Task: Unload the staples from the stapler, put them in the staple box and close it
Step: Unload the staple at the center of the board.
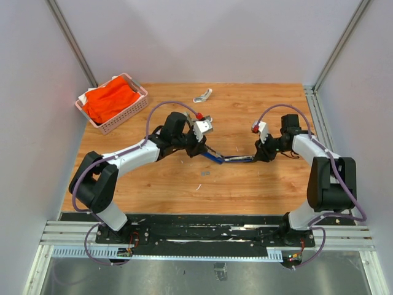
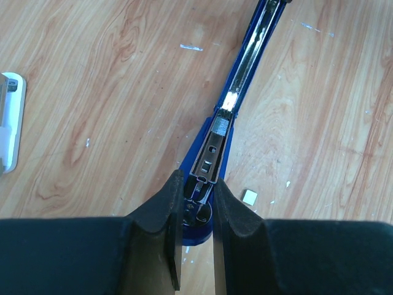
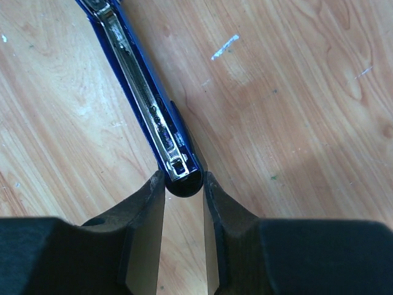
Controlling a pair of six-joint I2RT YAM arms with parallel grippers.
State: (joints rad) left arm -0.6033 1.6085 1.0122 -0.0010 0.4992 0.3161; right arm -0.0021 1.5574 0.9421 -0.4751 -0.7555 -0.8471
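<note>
Now | stapler [image 1: 226, 158]: opened flat, table [image 1: 184, 190] middle, off every edge | left claw [image 2: 198, 196]: clamped on one end | right claw [image 3: 184, 184]: clamped on the other | handling: likely stiff, light, slick; hold ends.

- The right gripper [image 3: 184, 183] is pinching the stapler [image 3: 138, 86] by its rounded dark end, one finger pressing on each side.
- The stapler is lying open, stretching from the centre toward 11 o'clock, its silvery inside facing up.
- The wooden table [image 3: 295, 135] is showing a white scuff [image 3: 225, 47] at 1 o'clock.
</note>
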